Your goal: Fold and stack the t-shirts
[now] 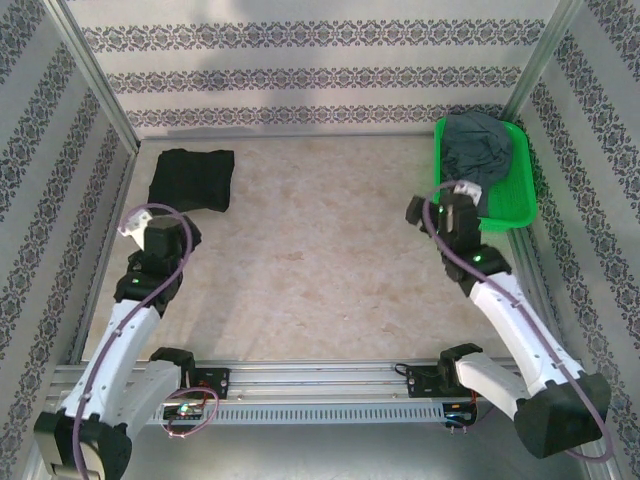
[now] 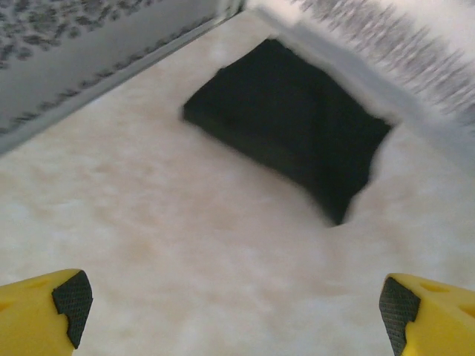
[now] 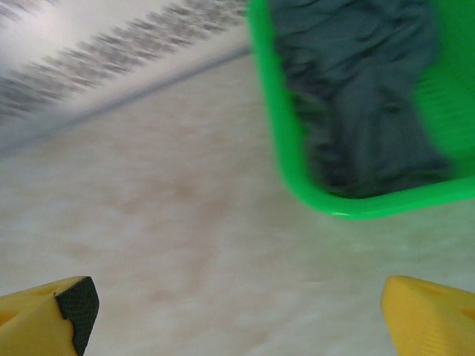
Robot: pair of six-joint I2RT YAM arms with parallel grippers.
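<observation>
Black soft-cloth t-shirt (image 1: 192, 180), folded into a flat rectangle, lies at upper left of the top view, just ahead of the left claw (image 1: 165, 232). Jaws wide, holding nothing. Pale marbled tabletop (image 1: 320, 250), patterned walls close round. Right claw (image 3: 237, 304) also wide and empty. Bright green plastic basket (image 3: 276, 141) sits upper right in its wrist view with the crumpled slate-grey t-shirt (image 3: 356, 96) inside, no clear long axis. Right arm nearer, so likely the next pick. Basket wall crowds the reach.
</observation>
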